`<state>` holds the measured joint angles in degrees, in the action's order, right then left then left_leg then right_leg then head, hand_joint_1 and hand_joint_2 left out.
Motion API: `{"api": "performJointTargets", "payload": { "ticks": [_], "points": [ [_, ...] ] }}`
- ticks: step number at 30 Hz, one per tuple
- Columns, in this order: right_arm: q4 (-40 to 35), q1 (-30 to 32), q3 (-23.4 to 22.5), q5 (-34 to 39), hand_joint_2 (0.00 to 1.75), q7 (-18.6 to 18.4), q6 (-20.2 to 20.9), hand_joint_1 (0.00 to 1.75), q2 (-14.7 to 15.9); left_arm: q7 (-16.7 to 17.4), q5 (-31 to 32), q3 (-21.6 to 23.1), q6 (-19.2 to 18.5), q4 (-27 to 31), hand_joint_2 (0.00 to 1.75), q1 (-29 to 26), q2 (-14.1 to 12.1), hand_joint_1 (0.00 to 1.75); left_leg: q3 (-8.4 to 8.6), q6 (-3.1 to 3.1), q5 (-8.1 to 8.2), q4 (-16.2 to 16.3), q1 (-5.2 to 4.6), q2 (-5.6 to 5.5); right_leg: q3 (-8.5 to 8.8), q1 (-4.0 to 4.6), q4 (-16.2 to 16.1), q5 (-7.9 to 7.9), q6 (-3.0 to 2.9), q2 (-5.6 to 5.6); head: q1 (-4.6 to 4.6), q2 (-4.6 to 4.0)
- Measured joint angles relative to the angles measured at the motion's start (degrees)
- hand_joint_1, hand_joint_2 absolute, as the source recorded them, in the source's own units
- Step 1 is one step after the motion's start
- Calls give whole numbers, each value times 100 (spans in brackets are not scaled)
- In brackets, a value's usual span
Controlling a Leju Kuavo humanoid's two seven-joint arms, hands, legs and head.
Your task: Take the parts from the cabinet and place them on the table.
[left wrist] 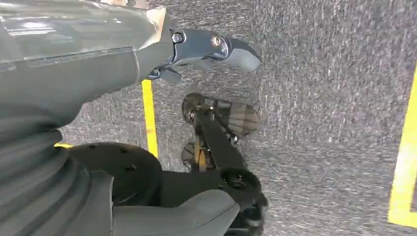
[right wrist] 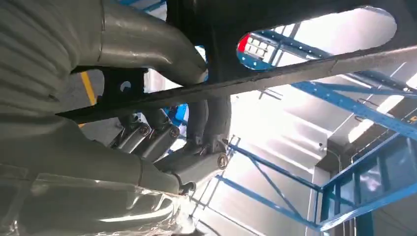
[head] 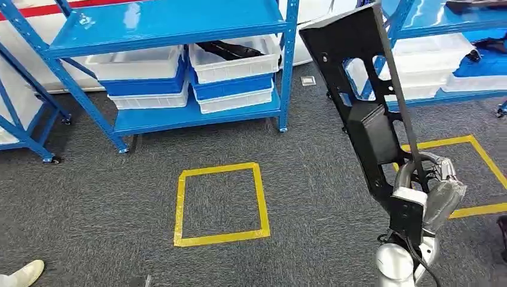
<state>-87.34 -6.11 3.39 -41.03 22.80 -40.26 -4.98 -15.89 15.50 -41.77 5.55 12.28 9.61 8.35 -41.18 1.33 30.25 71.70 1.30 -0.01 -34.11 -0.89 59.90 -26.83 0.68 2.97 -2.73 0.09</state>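
Observation:
A long black panel part (head: pixel 359 89) with cut-out holes stands tilted in the air at the right of the head view. My right hand (head: pixel 433 185) grips it near its lower end. The right wrist view shows the fingers (right wrist: pixel 162 137) wrapped round the part's thin edge (right wrist: pixel 295 69), with the thumb pressed on the other side. Another black part (head: pixel 230 51) lies in a white bin on the blue cabinet (head: pixel 197 116) ahead. My left hand (left wrist: pixel 206 46) hangs over the grey carpet, fingers apart and holding nothing.
White and blue bins (head: pixel 140 75) are stacked on the cabinet's lower shelf. A second blue rack (head: pixel 442 89) with white bins stands behind the held part. Yellow tape squares (head: pixel 221 203) mark the carpet. A person's shoe (head: pixel 24 274) is at the lower left.

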Motion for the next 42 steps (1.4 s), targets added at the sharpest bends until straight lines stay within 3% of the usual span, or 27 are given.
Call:
{"api": "performJointTargets", "payload": {
  "ticks": [2, 3, 4, 7, 8, 10, 12, 13, 14, 16, 17, 18, 22, 23, 25, 27, 28, 29, 31, 32, 33, 34, 37, 38, 39, 40, 42],
  "points": [
    [0, -12, 26, 11, 175, 2, 0, 175, 2, 0, -9, 0, 9, 0, 175, 4, 0, 0, 584, 261, -369, -967, -113, -273, 10, 42, -4, 14, -14, 120, 4, -2],
    [2, -1, 53, 13, 175, 4, 0, 175, 0, 0, -18, -2, 18, 15, 175, 9, -66, 0, 669, 372, -316, -1098, -136, -507, -4, 12, -4, 28, 14, 140, 69, 0],
    [4, -22, 59, 15, 175, 4, 0, 175, 20, -7, -24, 0, 20, 4, 175, -5, -4, 0, 651, 406, -387, -1150, -201, -487, -1, -2, -15, 40, 33, 203, 83, -2],
    [9, 7, 90, 13, 175, 4, 0, 175, 4, -13, -50, -7, 44, 15, 175, -4, -31, 0, 750, 421, -434, -1296, -243, -309, -29, -25, -104, 111, 142, 374, -7, 0],
    [11, 22, 87, 13, 175, 4, 0, 175, 18, -13, -52, -9, 48, 15, 175, -6, -15, 0, 823, 313, -537, -1475, -171, -187, -84, 2, -3, 65, 126, 189, 13, 0],
    [9, -31, 90, 13, 175, 7, 0, 175, 46, -22, -52, -9, 42, 15, 175, -11, -5, 0, 839, 341, -573, -1561, -175, -77, -371, 23, 530, -253, 88, -154, 74, 0],
    [11, -11, 90, 16, 175, 4, 0, 175, 48, -22, -52, -9, 42, 15, 175, -40, 9, 0, 813, 336, -569, -1554, -184, 83, -736, -8, 1335, -565, 96, -223, 96, -2],
    [13, 16, 92, 15, 175, 7, 0, 175, 50, -20, -52, -9, 39, 15, 175, -54, 11, 0, 803, 332, -571, -1552, -184, 146, -803, -25, 1514, -598, 138, -235, 96, 0],
    [13, 37, 90, 18, 175, 7, 0, 175, 55, -22, -52, -9, 37, 15, 175, -58, 20, 0, 795, 322, -570, -1545, -180, 217, -721, -44, 1393, -526, 205, -254, 101, 0],
    [11, 35, 87, 15, 175, 7, 0, 175, 68, -20, -52, -9, 33, 15, 175, -57, 37, 0, 791, 276, -556, -1516, -164, 342, -150, -81, 417, -164, 352, -353, 107, 0],
    [11, 29, 87, 15, 175, 7, 0, 175, 74, -22, -52, -9, 31, 15, 175, -53, 37, 0, 790, 236, -533, -1471, -166, 390, 194, -86, -165, -22, 385, -553, 112, 0],
    [15, 37, 90, 17, 175, 2, 0, 175, 74, -22, -52, -9, 28, 18, 175, -50, 28, 0, 790, 186, -520, -1456, -206, 428, 185, -53, -135, -63, 287, -692, 105, 0],
    [11, 32, 87, 15, 175, 7, 0, 175, 87, -31, -52, -9, 26, 17, 175, -47, 37, 0, 801, 44, -511, -1434, -179, 594, 111, -20, -202, 27, 87, -489, 87, 0],
    [11, 31, 90, 13, 175, 9, 0, 175, 83, -33, -52, -9, 26, 17, 175, -47, 35, 0, 761, -1, -463, -1379, -151, 555, 154, -92, -243, 73, 25, -427, 87, 0],
    [11, 29, 92, 15, 175, 7, 0, 175, 81, -37, -52, -9, 26, 15, 175, -60, 35, 0, 570, -75, 23, -827, -111, 106, 111, -95, -235, 127, -51, -344, 31, 0],
    [11, 33, 105, 15, 175, 7, 0, 175, 79, -37, -52, -9, 24, 15, 175, -68, 35, 0, 182, -115, 491, 120, -89, 20, 71, -86, -230, 149, -56, -235, 15, 0],
    [11, 35, 105, 15, 175, 7, 0, 175, 81, -37, -52, -9, 24, 15, 175, -70, 35, 0, 78, -118, 555, 365, -84, 13, 57, -80, -228, 162, -49, -181, 13, 0],
    [11, 41, 105, 15, 175, 7, 0, 175, 79, -37, -52, -9, 24, 15, 175, -73, 35, 0, 107, -106, 461, 328, -78, 12, 47, -79, -228, 178, -46, -106, 15, 0],
    [11, 41, 109, 15, 175, 7, 0, 175, 79, -37, -52, -9, 24, 15, 175, -71, 35, 0, 510, -68, 20, -425, -71, -26, 49, -82, -227, 195, -20, 20, 13, 0],
    [11, 37, 111, 15, 175, 7, 0, 175, 79, -37, -52, -9, 24, 15, 175, -70, 33, 0, 803, -38, -228, -981, -64, -167, 52, -86, -228, 204, -5, 80, 11, 0],
    [11, 34, 116, 15, 175, 7, 0, 175, 79, -37, -52, -9, 24, 15, 175, -70, 24, 0, 984, 0, -281, -1353, -45, -490, 38, -95, -228, 217, 18, 114, 17, 0],
    [11, 22, 122, 15, 175, 7, 0, 175, 79, -37, -52, -9, 20, 15, 175, -73, 22, 0, 1013, -2, -268, -1425, -53, -489, 3, -44, -211, 234, 49, 172, 24, 0],
    [11, 47, 133, 15, 175, 4, 0, 175, 81, -15, -50, -9, 15, 15, 175, -67, 24, 0, 982, 69, -306, -1404, -115, -320, -48, -117, -285, 326, 188, 338, 15, 0],
    [11, 52, 133, 18, 175, 2, 0, 175, 94, -9, -50, -9, 9, 15, 175, -63, 33, 0, 999, 136, -389, -1525, -44, -221, -105, -86, -247, 314, 209, 299, 26, 0],
    [11, 46, 131, 18, 175, 2, 0, 175, 107, 0, -50, -9, 9, 17, 175, -62, 28, 0, 1008, 162, -417, -1555, -68, -160, -194, -58, -102, 203, 178, 12, 44, 0],
    [11, 34, 138, 26, 175, 2, 0, 175, 107, 4, -50, -11, 13, 17, 175, -66, 24, 0, 995, 198, -435, -1558, -76, -84, -354, -55, 229, 8, 129, -138, 79, 0],
    [13, 60, 140, 35, 175, -6, 0, 175, 109, 33, -50, -11, 22, 15, 175, -74, 22, 0, 952, 216, -448, -1556, -121, 62, -753, -61, 1168, -377, 86, -230, 94, 0]
  ]
}}
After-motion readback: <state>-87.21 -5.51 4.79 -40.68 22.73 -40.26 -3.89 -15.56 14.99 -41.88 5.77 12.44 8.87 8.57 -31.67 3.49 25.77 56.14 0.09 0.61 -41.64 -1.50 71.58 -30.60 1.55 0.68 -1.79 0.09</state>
